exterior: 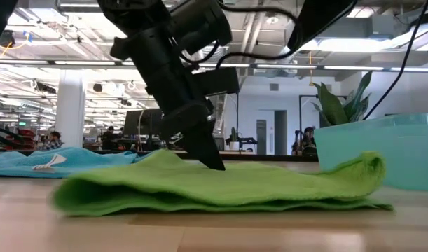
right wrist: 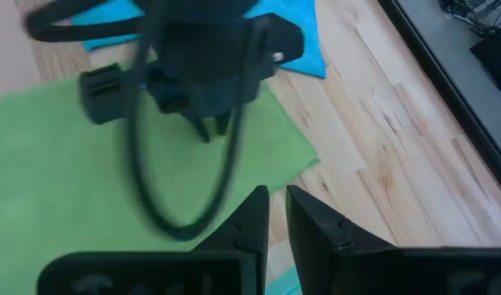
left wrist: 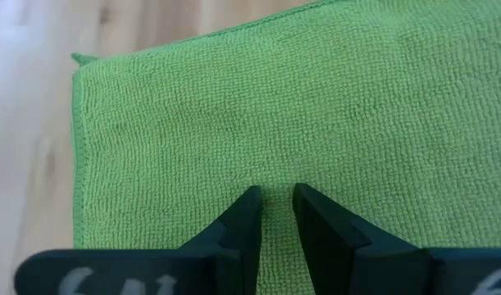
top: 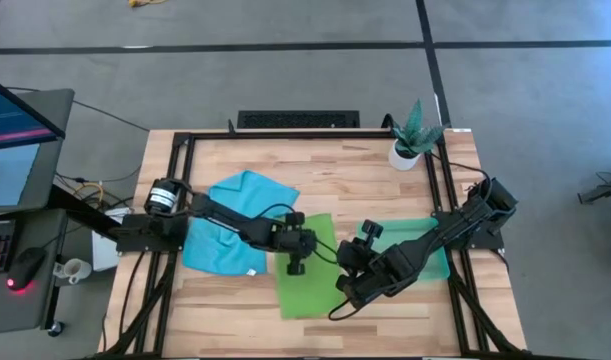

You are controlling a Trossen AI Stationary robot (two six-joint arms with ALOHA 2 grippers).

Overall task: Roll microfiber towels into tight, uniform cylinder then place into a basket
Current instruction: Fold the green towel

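The low view shows the left gripper (exterior: 215, 162) tips pressing down onto the lime green towel (exterior: 221, 185), fingers nearly together, pinching nothing. The towel lies folded mid-bench near the front edge, its right side humped beside the basket (top: 440, 262). The right gripper (right wrist: 275, 215), narrowly parted, hovers over the towel's edge.
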